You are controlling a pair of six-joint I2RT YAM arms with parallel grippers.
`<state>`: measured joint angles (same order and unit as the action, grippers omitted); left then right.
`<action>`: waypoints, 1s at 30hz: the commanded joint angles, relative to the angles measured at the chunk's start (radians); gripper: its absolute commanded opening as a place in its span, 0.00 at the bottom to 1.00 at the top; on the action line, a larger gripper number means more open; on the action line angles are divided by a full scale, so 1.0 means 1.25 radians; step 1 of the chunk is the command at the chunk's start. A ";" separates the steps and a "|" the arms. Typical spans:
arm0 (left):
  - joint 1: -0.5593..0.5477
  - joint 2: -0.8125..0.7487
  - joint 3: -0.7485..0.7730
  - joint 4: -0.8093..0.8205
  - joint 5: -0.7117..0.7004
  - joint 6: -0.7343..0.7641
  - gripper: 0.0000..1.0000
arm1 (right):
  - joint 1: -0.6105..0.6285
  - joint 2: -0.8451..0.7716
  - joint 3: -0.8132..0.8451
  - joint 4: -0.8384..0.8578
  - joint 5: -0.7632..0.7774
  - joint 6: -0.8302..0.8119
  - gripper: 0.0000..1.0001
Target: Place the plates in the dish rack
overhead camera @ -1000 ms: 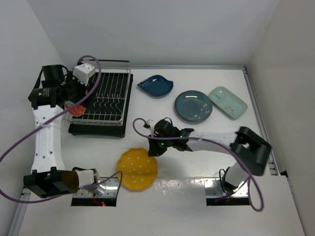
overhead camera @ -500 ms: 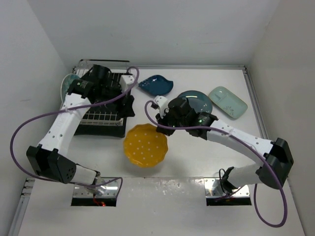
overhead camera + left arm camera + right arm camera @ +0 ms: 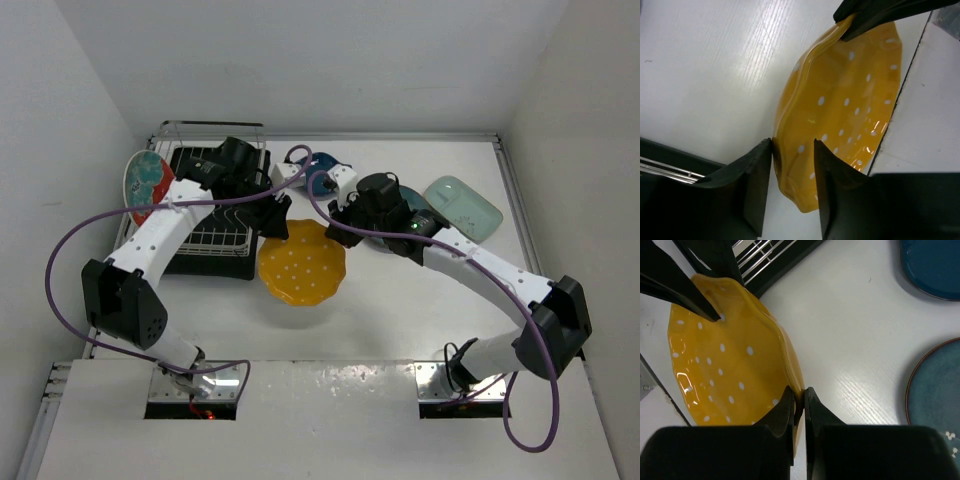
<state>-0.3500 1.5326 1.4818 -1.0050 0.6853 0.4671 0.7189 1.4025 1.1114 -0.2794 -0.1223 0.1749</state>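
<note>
Yellow plate (image 3: pixel 302 265): hangs tilted over the table (image 3: pixel 420 330), just right of the rack (image 3: pixel 222 228), near its front right corner. Throws a shadow on the white surface below. White dots across the inner face, scalloped edge.

Right gripper (image 3: pixel 799 392): pinches the plate's rim, jaws almost together, one finger on each face. Takes the edge on the side away from the rack.

Left gripper (image 3: pixel 792 144): straddles the opposite rim, on the rack side. Outer finger (image 3: pixel 755 190) touches the plate's back at the rim; inner finger (image 3: pixel 835 190) sits in front of the dotted face. Gap between the jaws wider than the rim's edge. Cannot tell whether it clamps the plate or only brackets it.

Red plate (image 3: pixel 143 183): stands upright at the rack's left end, teal flower facing outward. Exact slot between the prongs not readable.

Blue plate (image 3: pixel 935 265): lies flat on the table beyond the grippers, right of the rack's far corner; from above, partly hidden by the arms and a purple cable (image 3: pixel 70 250).

Teal plate (image 3: pixel 937 390): lies flat near the right gripper; from above, largely under the right arm.

Mint plate (image 3: pixel 465 207): lies flat at far right, just beside the teal one.

Rack: silver wires over a black tray (image 3: pixel 200 262), at the table's far left.
</note>
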 commanded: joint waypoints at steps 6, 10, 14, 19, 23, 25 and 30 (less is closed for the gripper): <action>-0.001 0.043 0.031 0.015 0.014 -0.002 0.20 | -0.058 -0.037 0.052 0.217 -0.116 0.049 0.00; 0.022 0.072 0.048 0.015 0.062 -0.018 0.01 | -0.079 -0.040 0.042 0.255 -0.135 0.065 0.00; 0.038 0.087 0.065 0.015 0.091 -0.026 0.00 | -0.104 -0.038 0.032 0.288 -0.159 0.090 0.00; 0.053 0.094 0.136 0.015 0.083 -0.055 0.00 | -0.121 -0.018 0.048 0.280 -0.173 0.098 0.12; 0.093 0.113 0.273 0.022 0.015 -0.117 0.00 | -0.137 0.018 0.099 0.226 -0.146 0.109 0.79; 0.117 0.121 0.361 0.022 -0.034 -0.142 0.00 | -0.142 0.024 0.112 0.198 -0.117 0.123 1.00; 0.193 0.121 0.507 0.022 -0.229 -0.203 0.00 | -0.143 0.011 0.098 0.210 -0.024 0.141 1.00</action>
<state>-0.1692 1.7378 1.9774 -1.0275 0.5293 0.3077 0.5446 1.4246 1.2217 -0.0574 -0.2367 0.3161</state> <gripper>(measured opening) 0.156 0.996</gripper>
